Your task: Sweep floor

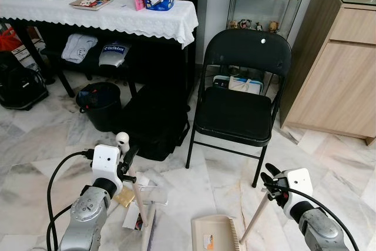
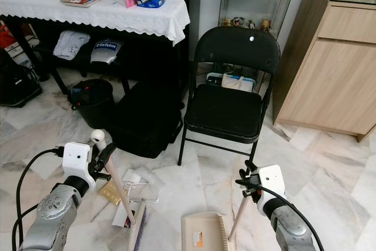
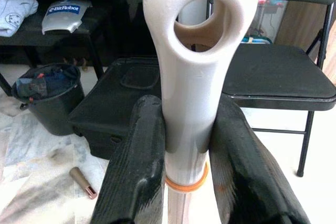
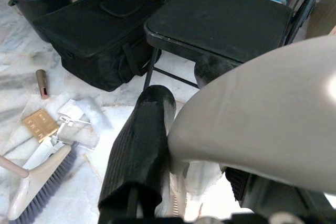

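My left gripper (image 1: 126, 160) is shut on the broom handle (image 1: 135, 189), just below its white looped top (image 3: 202, 51). The broom head (image 1: 147, 227) rests on the marble floor among litter: a gold card (image 1: 124, 198), clear plastic pieces (image 1: 151, 194) and white paper (image 1: 131, 217). A small brown tube (image 3: 84, 182) lies nearby. My right gripper (image 1: 269, 181) is shut on the beige handle (image 1: 255, 217) of a dustpan (image 1: 214, 233), which sits on the floor to the right of the broom.
A black folding chair (image 1: 241, 110) stands just ahead, with a black bag (image 1: 153, 127) and a black bin (image 1: 100, 104) to its left. Behind them is a table with a lace cloth (image 1: 147, 22). A wooden cabinet (image 1: 341, 80) is at the right.
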Robot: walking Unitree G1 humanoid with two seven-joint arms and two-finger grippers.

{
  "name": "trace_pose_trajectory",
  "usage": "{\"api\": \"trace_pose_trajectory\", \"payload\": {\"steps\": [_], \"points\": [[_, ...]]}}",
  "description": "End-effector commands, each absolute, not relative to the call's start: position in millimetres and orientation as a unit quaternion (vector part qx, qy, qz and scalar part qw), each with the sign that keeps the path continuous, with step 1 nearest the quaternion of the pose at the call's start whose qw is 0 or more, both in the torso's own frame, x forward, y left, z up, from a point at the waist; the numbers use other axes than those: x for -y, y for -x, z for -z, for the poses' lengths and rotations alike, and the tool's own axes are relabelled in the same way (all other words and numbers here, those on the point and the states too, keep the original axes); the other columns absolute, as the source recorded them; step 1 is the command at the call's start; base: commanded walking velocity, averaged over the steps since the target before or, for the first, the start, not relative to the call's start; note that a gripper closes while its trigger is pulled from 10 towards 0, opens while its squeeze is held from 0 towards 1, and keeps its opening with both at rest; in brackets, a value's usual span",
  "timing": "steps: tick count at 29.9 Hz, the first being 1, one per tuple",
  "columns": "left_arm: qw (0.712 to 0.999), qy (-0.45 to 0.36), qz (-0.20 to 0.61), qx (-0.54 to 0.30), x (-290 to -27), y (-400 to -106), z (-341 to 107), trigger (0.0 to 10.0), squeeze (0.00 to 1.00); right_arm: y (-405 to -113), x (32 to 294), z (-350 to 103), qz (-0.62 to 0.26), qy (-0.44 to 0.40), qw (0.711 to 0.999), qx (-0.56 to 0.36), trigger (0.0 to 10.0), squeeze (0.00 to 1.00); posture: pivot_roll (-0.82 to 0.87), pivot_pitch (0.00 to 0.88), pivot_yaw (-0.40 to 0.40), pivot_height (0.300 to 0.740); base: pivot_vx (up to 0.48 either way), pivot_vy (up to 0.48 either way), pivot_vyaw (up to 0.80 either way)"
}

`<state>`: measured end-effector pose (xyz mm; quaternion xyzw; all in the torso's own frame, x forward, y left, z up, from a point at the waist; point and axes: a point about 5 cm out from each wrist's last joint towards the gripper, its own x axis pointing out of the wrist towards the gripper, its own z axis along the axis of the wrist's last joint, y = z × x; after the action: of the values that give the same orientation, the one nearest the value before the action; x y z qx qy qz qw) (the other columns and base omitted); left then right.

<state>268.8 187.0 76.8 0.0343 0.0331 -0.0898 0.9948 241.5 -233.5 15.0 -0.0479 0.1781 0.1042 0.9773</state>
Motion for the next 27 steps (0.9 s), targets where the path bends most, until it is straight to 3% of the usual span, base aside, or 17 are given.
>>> {"api": "trace_pose_trajectory", "payload": {"steps": [1,8,15,16,17,27], "points": [[0.994,-0.04,0.096,-0.03,-185,-270,-80,10.0,0.0,-242,232,-15,-0.104,0.049,0.978,-0.175,0.0,0.0,0.01,0.0,-0.002,0.74,0.0,0.0,0.0],[0.994,-0.041,0.093,-0.029,-185,-270,-80,10.0,0.0,-248,235,-24,-0.086,0.051,0.984,-0.148,0.0,0.0,0.01,0.0,-0.002,0.74,0.0,0.0,0.0],[0.995,-0.044,0.09,-0.025,-186,-271,-81,10.0,0.0,-265,249,-44,-0.002,0.066,0.993,-0.094,0.0,0.0,0.01,0.0,-0.001,0.74,0.0,0.0,0.0],[0.995,-0.044,0.089,-0.024,-186,-271,-81,10.0,0.0,-267,251,-47,0.01,0.067,0.994,-0.087,1.5,0.0,0.01,0.0,-0.002,0.74,0.0,0.0,0.0],[0.995,-0.046,0.089,-0.022,-186,-271,-82,10.0,0.0,-270,255,-51,0.03,0.06,0.995,-0.075,10.0,0.0,0.01,0.0,-0.002,0.74,0.0,0.0,0.0],[0.996,-0.064,0.06,0.012,-193,-275,-94,10.0,0.0,-277,254,-66,0.054,0.041,0.997,-0.022,10.0,0.0,0.02,0.0,-0.004,0.74,0.0,0.0,0.0]]}}
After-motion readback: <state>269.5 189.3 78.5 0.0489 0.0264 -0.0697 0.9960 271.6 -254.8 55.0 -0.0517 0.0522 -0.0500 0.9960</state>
